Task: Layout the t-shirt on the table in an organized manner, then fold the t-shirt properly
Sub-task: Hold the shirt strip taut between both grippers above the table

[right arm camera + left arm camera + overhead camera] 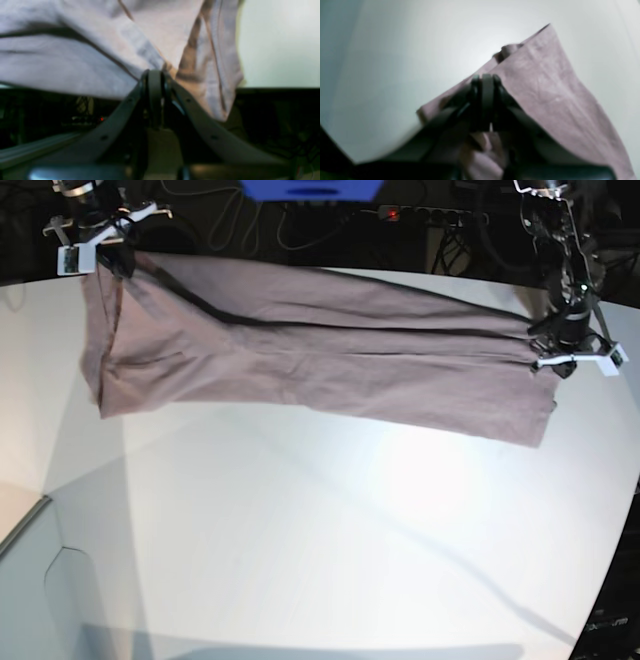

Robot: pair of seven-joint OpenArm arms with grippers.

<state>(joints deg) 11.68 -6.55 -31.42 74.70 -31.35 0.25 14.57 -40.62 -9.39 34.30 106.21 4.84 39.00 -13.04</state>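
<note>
The very large smooth white tabletop with a curved edge [300, 540] carries no containers. The dusty mauve, soft cotton short-sleeved t-shirt [320, 355] is stretched in a long band across the far part of the table, hanging between the two arms with its lower edge draped toward the surface. At the base view's far left corner, the right gripper [155, 75] reaches down from above, its black jaws pressed together and pinching a bunched fold of the shirt. At the far right edge, the left gripper [486, 78] also points downward, jaws pressed together on the cloth's other end.
</note>
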